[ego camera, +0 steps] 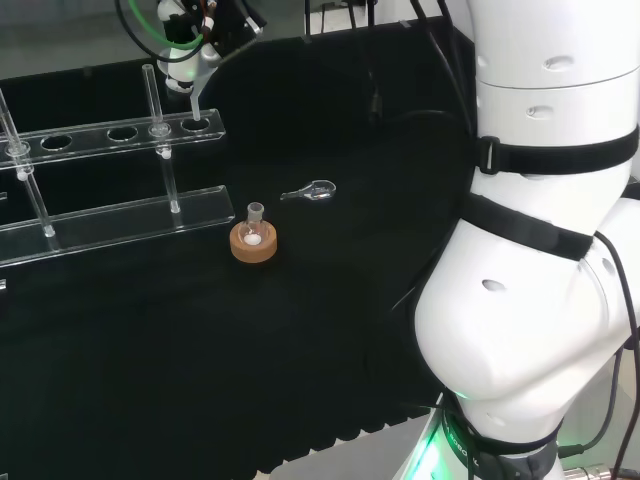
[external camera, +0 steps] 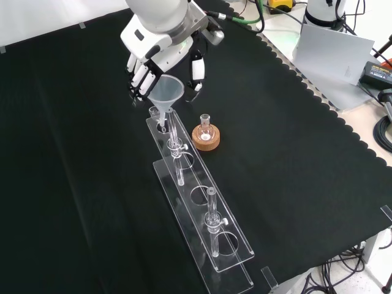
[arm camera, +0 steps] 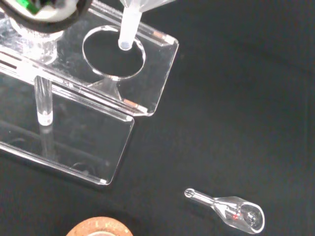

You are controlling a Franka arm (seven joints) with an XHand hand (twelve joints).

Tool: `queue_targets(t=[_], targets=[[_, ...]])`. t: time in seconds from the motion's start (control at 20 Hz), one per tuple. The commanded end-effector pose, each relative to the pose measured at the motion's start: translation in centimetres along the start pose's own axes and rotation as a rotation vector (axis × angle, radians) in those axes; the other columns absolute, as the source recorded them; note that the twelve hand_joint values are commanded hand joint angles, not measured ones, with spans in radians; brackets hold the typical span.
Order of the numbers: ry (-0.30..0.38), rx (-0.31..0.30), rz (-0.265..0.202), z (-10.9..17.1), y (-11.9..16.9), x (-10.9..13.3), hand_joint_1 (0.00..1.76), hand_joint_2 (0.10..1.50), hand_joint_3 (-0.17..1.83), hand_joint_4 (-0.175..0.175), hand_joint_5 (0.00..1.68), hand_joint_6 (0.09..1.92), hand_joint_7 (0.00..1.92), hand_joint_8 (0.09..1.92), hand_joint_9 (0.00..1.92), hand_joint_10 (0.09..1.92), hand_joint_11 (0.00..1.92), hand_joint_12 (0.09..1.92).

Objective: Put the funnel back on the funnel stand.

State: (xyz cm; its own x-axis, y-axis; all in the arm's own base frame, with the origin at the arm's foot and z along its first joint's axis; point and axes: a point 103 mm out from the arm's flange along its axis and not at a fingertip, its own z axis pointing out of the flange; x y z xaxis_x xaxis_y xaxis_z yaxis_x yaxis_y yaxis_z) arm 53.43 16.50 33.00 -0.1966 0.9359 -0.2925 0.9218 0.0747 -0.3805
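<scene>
The clear funnel (external camera: 167,90) hangs upright with the hand (external camera: 160,46) shut on its cone, fingers on one side and thumb (external camera: 196,68) on the other. Its stem (arm camera: 127,30) points down at the end hole (arm camera: 113,53) of the clear acrylic funnel stand (external camera: 211,245). The tip is over that hole, at or just above the top plate; whether it has entered I cannot tell. In the head view the hand (ego camera: 205,35) is at the top left, and the stem (ego camera: 192,100) is over the stand's right end (ego camera: 200,126).
A small flask on a cork ring (external camera: 206,136) stands close beside the stand, also seen in the head view as the flask (ego camera: 254,238). A small clear glass piece (ego camera: 312,190) lies on the cloth beyond it. The stand's posts (external camera: 212,217) rise between its other holes.
</scene>
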Motion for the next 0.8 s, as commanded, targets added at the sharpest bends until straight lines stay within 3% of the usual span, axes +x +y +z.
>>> queue_targets(t=[0.05, 0.8], targets=[[0.014, 0.020, -0.006, 1.0, 0.5, 0.0, 0.94, 0.68, 0.65, -0.015, 0.61, 0.09, 0.48, 0.58, 0.95, 0.36, 0.70, 1.16], [0.004, 0.081, -0.022, 3.6, 2.6, 0.9, 0.94, 0.68, 0.65, -0.018, 0.59, 0.09, 0.47, 0.58, 0.93, 0.34, 0.70, 1.15]])
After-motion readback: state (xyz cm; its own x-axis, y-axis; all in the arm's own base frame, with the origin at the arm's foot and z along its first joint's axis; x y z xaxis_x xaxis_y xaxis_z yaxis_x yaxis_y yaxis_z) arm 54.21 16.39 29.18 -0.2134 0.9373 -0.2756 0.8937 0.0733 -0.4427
